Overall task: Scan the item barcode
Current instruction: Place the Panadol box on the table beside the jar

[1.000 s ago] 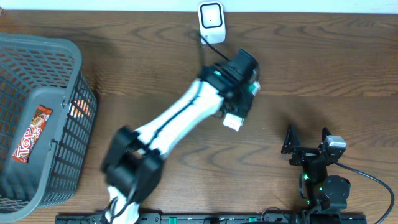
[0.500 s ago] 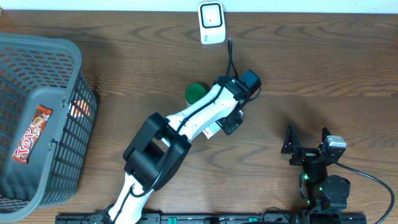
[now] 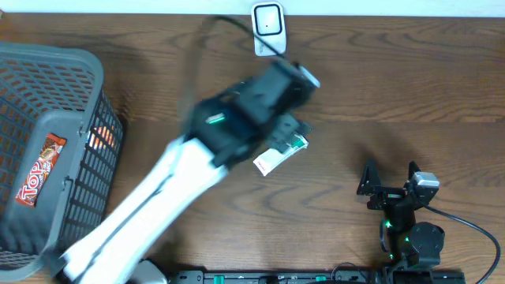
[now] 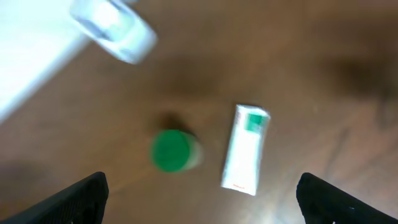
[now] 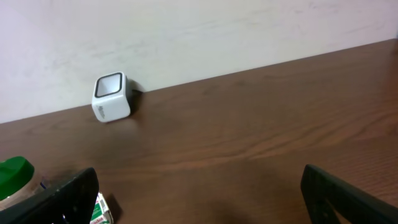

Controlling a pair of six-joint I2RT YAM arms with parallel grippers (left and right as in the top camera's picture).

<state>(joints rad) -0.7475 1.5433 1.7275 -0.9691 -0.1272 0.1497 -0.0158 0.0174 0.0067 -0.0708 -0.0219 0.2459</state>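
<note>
Since a second ago the left arm (image 3: pixel 181 181) has let go of the white-and-green box (image 3: pixel 280 154). It then hung in the grip over the middle of the bench and now lies flat on the bench (image 3: pixel 442 87), with the arm a blur of motion over it. Nearest the robot, the right gripper (image 3: pixel 389 180) sits parked, its jaws wide and empty, well apart from the box. The left gripper (image 4: pixel 202 190) is much nearer, directly above the box, its jaws open with nothing between them. The box lies toward the right-hand side of that wrist view. Its long axis runs roughly away from the camera, green end farthest, so a regrasp would probably close across its narrow width. Just beside it, not touching, is a green cap (image 4: pixel 171 150), which the overhead view hides under the arm. Farthest back stands the scanner (image 3: pixel 268 29); the right wrist and overhead views both show its window sharply.
</note>
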